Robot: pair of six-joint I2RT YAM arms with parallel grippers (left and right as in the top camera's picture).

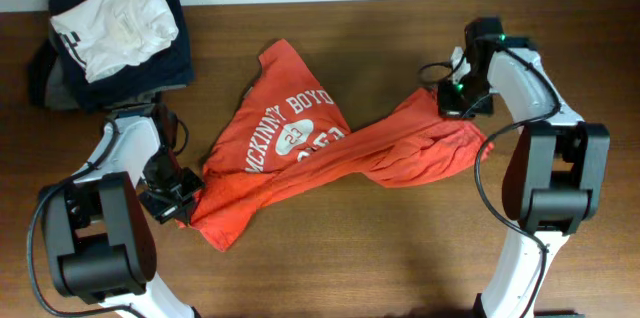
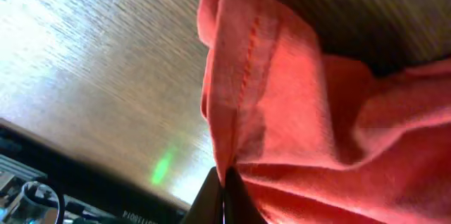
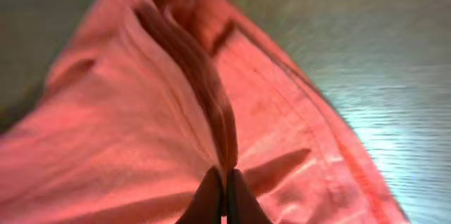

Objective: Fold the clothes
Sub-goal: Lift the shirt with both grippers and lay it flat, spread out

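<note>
Across the table [image 1: 380,258], the red-orange t-shirt [image 1: 300,153] is stretched, twisted and crumpled, between the left gripper [image 1: 186,205] and the right gripper [image 1: 447,104]. No fold is made yet. Its edges are pinched at both ends, each pair of jaws closed on cloth.

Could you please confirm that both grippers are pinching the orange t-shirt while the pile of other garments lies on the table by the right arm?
Not quite. The overhead view shows the pile of other garments lying by the left arm, not the right. The rest stands: the left gripper and the right gripper are each pinching the orange t-shirt.
</note>
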